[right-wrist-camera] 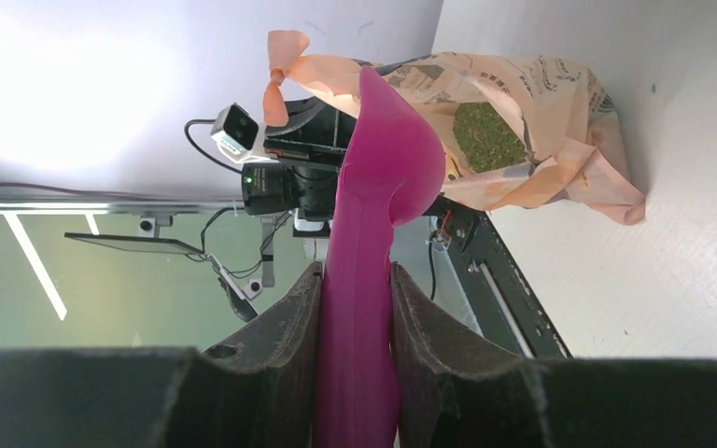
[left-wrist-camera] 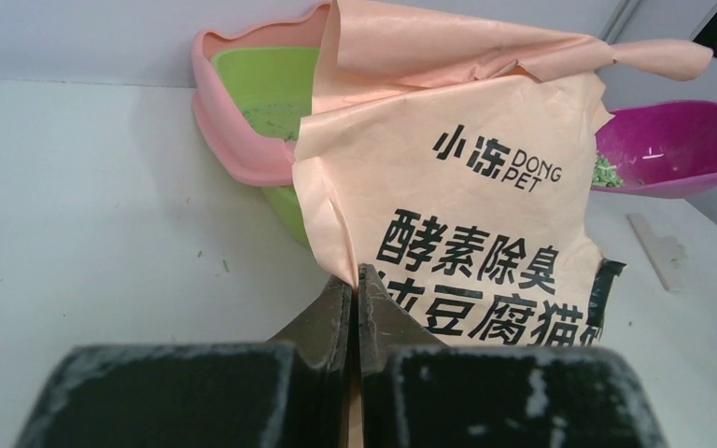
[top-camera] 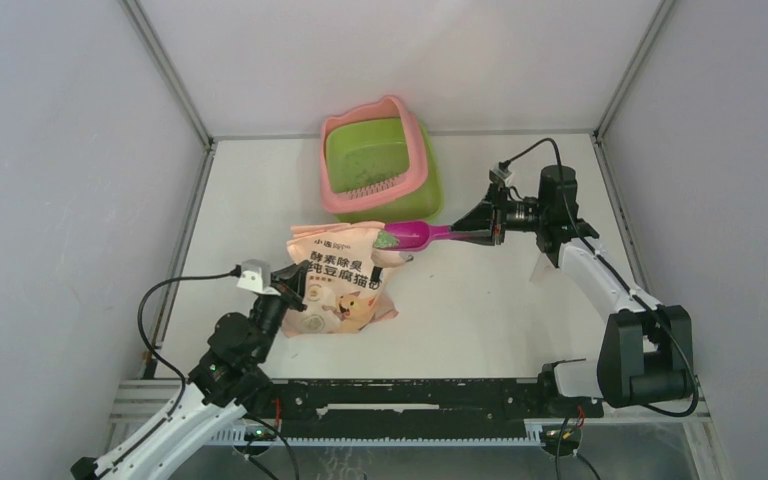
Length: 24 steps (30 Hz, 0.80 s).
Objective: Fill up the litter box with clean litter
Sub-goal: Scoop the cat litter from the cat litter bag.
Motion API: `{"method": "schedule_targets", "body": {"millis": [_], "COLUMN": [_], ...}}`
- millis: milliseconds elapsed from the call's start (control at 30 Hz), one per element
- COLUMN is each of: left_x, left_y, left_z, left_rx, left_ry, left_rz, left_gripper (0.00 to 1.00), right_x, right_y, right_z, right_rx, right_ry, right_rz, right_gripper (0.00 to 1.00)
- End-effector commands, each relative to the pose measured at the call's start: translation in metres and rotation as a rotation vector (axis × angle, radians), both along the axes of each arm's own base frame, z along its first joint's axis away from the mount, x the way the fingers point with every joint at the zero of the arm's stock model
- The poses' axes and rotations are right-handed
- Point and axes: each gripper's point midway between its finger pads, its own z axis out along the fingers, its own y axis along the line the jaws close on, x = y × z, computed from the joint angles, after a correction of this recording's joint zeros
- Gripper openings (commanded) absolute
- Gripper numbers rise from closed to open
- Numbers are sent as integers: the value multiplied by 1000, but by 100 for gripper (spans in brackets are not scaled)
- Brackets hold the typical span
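The litter box (top-camera: 360, 205) sits at the far edge of the table (top-camera: 480, 320), with the bag (top-camera: 345, 285) just nearer. The right gripper (top-camera: 480, 232) holds the scoop (top-camera: 415, 237) by its handle, litter (top-camera: 388, 240) in its bowl at the bag's top. The left gripper (top-camera: 295, 285) meets the bag's left side.

I am seeing a bright, even light coming from above, so the white table (top-camera: 480, 320) is looking almost flat and the bag (top-camera: 345, 290) is throwing only a faint, soft shadow. In the right wrist view the wall (right-wrist-camera: 84, 84) is burning out to pure white. The left gripper (left-wrist-camera: 355, 278) and the right gripper (right-wrist-camera: 355, 275) are blurring close to each lens.
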Motion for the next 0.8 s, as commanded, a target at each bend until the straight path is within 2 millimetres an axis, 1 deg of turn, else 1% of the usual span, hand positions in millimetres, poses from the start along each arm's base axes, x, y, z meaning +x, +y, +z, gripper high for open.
{"method": "schedule_targets", "body": {"millis": [0,100,467,600,733,767], "left_x": [-2,-1,-4,-2,-3,-3], "left_y": [1,1,6,4,4,5], "left_z": [71,73,91,92,91,90], "left_rx": [-112,-113,-112,-103,-107,-107], "left_ry": [-176,-183,-219,-216,-213,-211], "left_rz": [-6,-2,9,6,5,6], "left_gripper": [0,0,0,0,0,0], "right_x": [7,12,45,69,103,112], "right_y": [-3,-4,-9,-9,-8,-7], "right_z": [10,9,3,15,28,29], "right_rx": [28,32,60,74,66,61], "right_ry": [-46,-36,6,1,-16,-16], "right_rz": [-2,-13,-68,-100,-145,-157], "right_gripper": [0,0,0,0,0,0]}}
